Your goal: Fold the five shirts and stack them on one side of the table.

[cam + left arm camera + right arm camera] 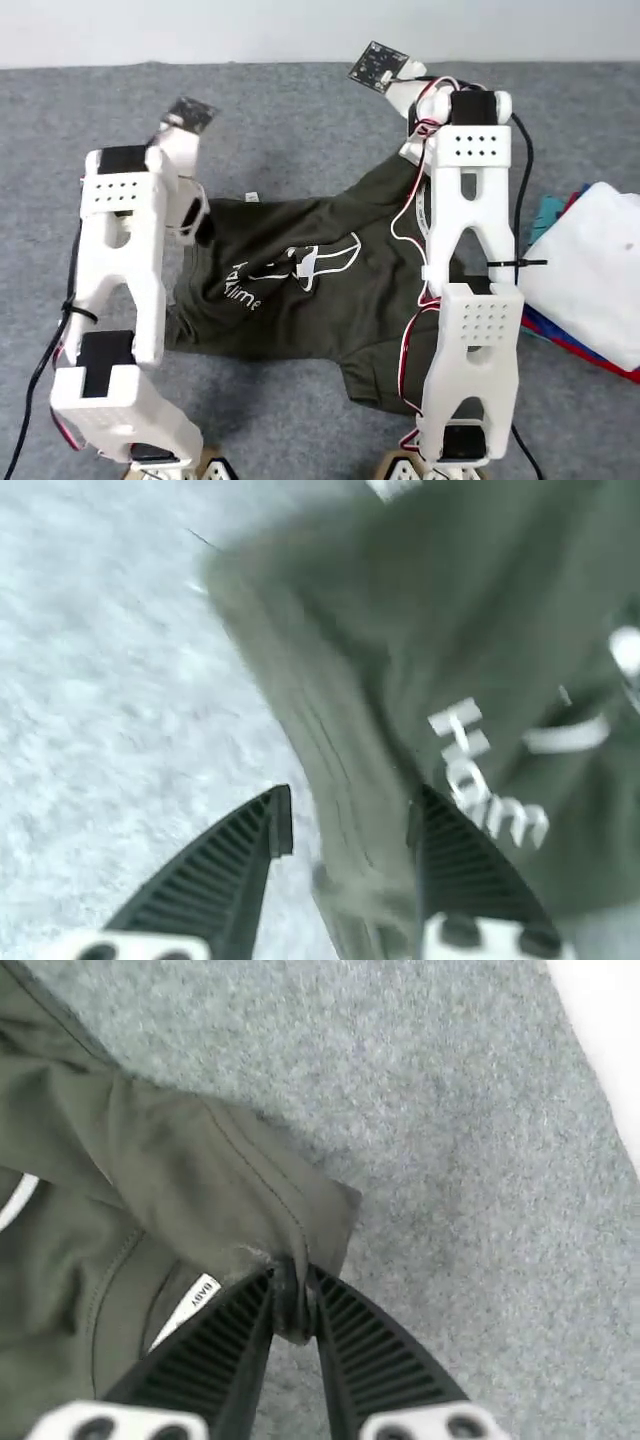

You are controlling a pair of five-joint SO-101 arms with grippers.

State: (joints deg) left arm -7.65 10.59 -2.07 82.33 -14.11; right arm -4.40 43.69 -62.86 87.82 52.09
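Note:
A dark olive shirt (300, 290) with white print lies spread and rumpled on the grey table (300, 110), between the two arms. My right gripper (292, 1305) is shut on a pinch of the shirt's edge (250, 1190) near the neck label, at the far right corner of the shirt. At the shirt's left side, my left gripper (345, 830) is open. A folded ridge of the olive fabric (340, 750) runs between its two fingers, close to one finger (455, 865).
A stack of folded shirts (590, 290), white on top with blue, red and teal beneath, sits at the table's right edge. Grey table surface lies open behind the shirt and at the far left.

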